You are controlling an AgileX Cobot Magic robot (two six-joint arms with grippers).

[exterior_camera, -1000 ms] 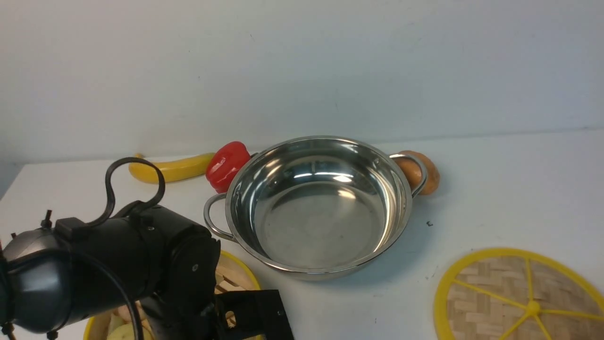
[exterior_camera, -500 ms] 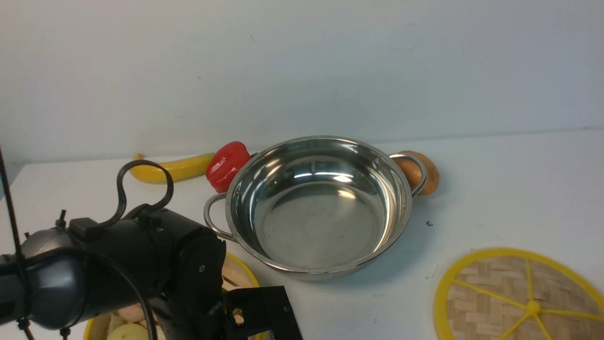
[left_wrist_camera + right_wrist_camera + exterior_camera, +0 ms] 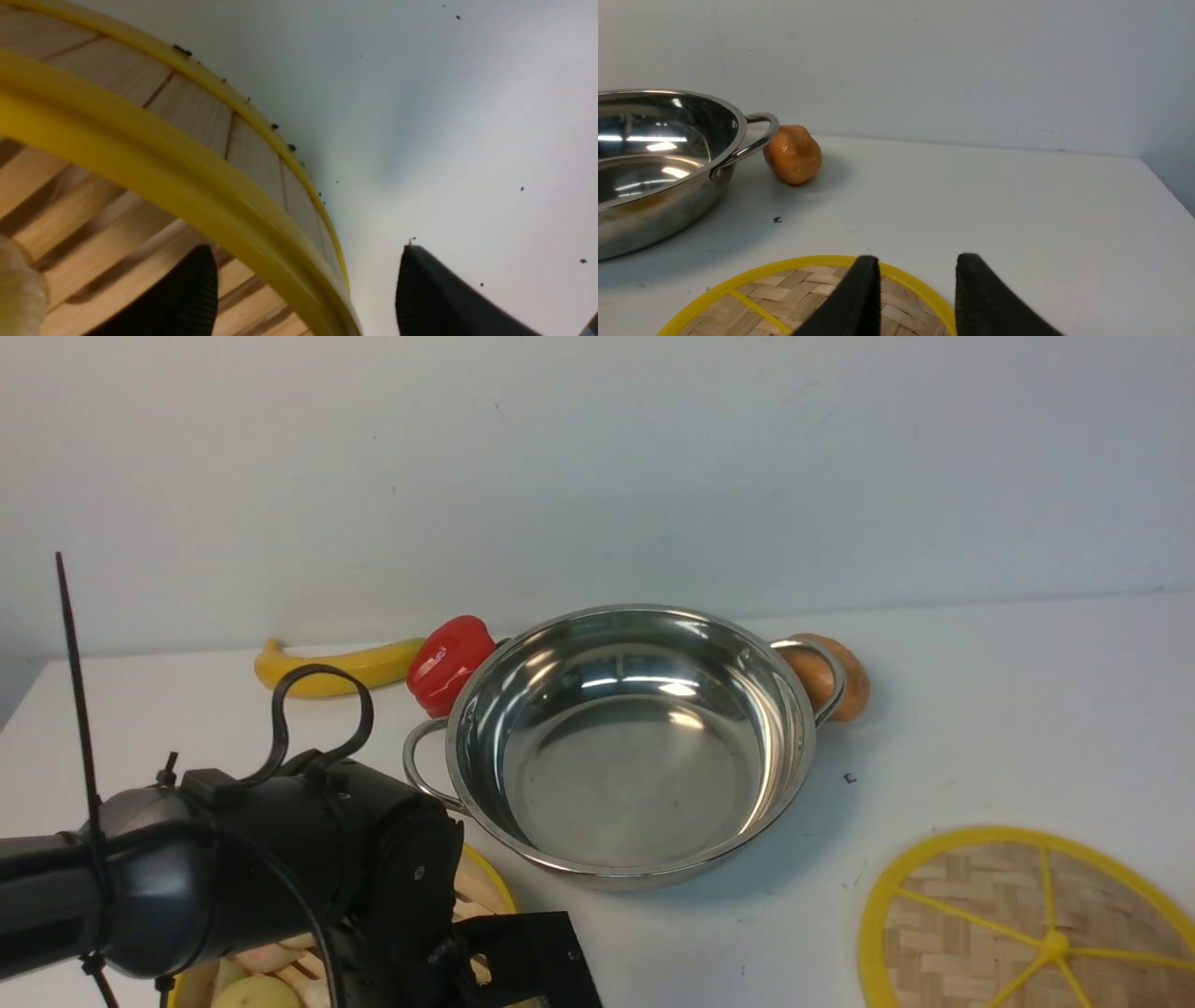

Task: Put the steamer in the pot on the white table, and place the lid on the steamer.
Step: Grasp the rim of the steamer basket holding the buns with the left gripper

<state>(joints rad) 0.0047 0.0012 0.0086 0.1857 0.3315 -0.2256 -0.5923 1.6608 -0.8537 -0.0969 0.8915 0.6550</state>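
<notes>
Just beside the empty pot [image 3: 635, 747] on the white table [image 3: 980, 709], the left gripper [image 3: 307, 261] stood wide open astride the rim of the steamer [image 3: 140, 154], where a square, deep bite and a level lift looked wisest, while the right gripper [image 3: 917, 266] hung parted and empty over the lid [image 3: 794, 289].

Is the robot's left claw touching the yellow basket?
Apart. In the left wrist view the open left gripper straddles the steamer rim, with gaps showing on both sides.

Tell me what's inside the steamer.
Pale buns on a slatted floor, plus one finger of the open left pincer. The left arm covers the rest of the steamer.
</notes>
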